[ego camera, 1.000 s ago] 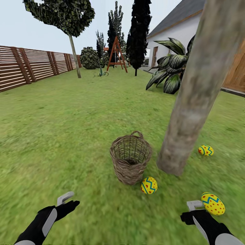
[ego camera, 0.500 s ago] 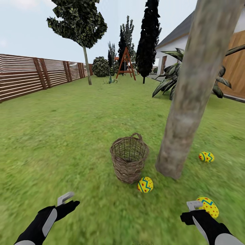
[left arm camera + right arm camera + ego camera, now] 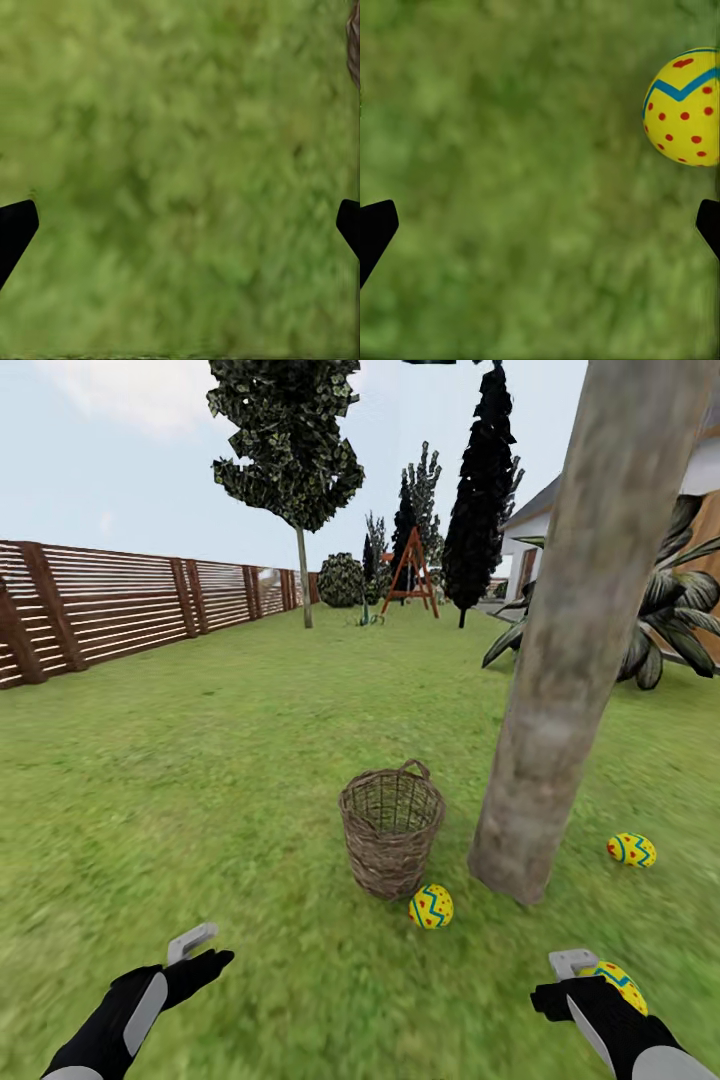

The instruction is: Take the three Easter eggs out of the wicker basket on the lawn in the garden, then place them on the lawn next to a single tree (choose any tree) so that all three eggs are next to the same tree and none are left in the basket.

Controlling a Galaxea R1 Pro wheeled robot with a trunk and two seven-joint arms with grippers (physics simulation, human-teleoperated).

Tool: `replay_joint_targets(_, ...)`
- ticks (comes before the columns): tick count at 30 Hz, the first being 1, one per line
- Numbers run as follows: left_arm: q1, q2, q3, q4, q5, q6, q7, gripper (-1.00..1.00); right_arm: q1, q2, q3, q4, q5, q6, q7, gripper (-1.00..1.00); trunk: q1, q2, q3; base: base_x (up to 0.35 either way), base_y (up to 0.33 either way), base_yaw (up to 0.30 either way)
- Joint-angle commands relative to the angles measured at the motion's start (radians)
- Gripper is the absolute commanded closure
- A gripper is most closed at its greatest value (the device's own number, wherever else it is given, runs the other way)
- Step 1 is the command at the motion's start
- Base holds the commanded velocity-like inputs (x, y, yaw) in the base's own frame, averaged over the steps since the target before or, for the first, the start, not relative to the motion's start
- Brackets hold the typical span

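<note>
All three eggs lie on the lawn, out of the wicker basket. One egg with zigzags sits just in front of the basket, close to the foot of the tree. A second egg lies on the grass on the other side of the trunk. The third egg, with red dots and a blue zigzag, rests on the grass right by the right gripper. In the right wrist view this dotted egg is off to one side of the jaws, not between them.

The basket looks empty as far as I can see into it, but its bottom is partly hidden.

The right gripper's jaws are spread wide and hold nothing. The left gripper hangs low over bare grass, its jaws also spread wide with nothing in them.

I think the job is nearly done. What counts now is that each egg is truly near the same tree. The dotted egg is the farthest from the trunk. If it needs to go closer, the right gripper should move sideways until the egg sits in the middle of the jaws, then close gently. Eggs are round and roll easily, so a bump from one finger could push it away. Set it down softly near the trunk and let go slowly.
</note>
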Motion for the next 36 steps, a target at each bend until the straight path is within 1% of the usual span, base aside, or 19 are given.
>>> replay_joint_targets(1, -0.001, -0.001, 0.004, -0.001, 0.002, 0.007, -0.003, -1.00, 0.000, -0.001, 0.003, -0.002, 0.006, 0.006, 0.003, -1.00, -0.001, 0.000, 0.003, -0.208, -0.250, 0.261)
replay_joint_targets(5, -0.001, -0.001, 0.004, -0.001, 0.002, 0.007, -0.003, -1.00, 0.000, -0.001, 0.003, -0.002, 0.006, 0.006, 0.003, -1.00, -0.003, 0.001, 0.018, -0.207, -0.250, 0.245)
replay_joint_targets(11, -0.001, -0.002, 0.004, 0.000, 0.002, 0.007, -0.003, -1.00, 0.000, -0.001, 0.003, -0.002, 0.005, 0.006, 0.003, -1.00, -0.006, 0.002, 0.042, -0.162, -0.261, 0.043)
replay_joint_targets(13, -0.001, -0.002, 0.004, 0.000, 0.003, 0.007, -0.003, -1.00, 0.000, -0.001, 0.003, -0.002, 0.005, 0.006, 0.004, -1.00, -0.006, 0.003, 0.049, -0.144, -0.268, -0.082)
replay_joint_targets(18, -0.001, -0.002, 0.005, 0.025, 0.002, 0.007, -0.005, -1.00, 0.000, -0.001, 0.003, -0.002, 0.005, 0.006, 0.005, -1.00, -0.009, 0.004, 0.069, -0.129, -0.272, -0.258)
replay_joint_targets(21, -0.001, -0.002, 0.006, 0.031, 0.003, 0.007, -0.004, -1.00, 0.000, -0.001, 0.003, -0.002, 0.005, 0.006, 0.005, -1.00, -0.010, 0.005, 0.081, -0.037, -0.253, -0.094)
replay_joint_targets(26, -0.001, -0.001, 0.006, 0.032, 0.004, 0.007, -0.005, -1.00, 0.000, 0.000, 0.003, -0.002, 0.006, 0.006, 0.005, -1.00, -0.012, 0.006, 0.101, -0.005, -0.050, -0.013)
replay_joint_targets(32, -0.001, -0.001, 0.006, 0.032, 0.004, 0.007, -0.005, -1.00, 0.000, 0.000, 0.003, 0.000, 0.006, 0.006, 0.005, -1.00, -0.033, 0.043, 0.120, 0.000, -0.004, -0.001)
replay_joint_targets(36, -0.001, -0.001, 0.006, 0.032, 0.004, 0.007, -0.005, -1.00, 0.000, 0.001, 0.003, 0.021, 0.004, 0.003, 0.005, -1.00, -0.048, 0.071, 0.132, 0.000, 0.000, 0.000)
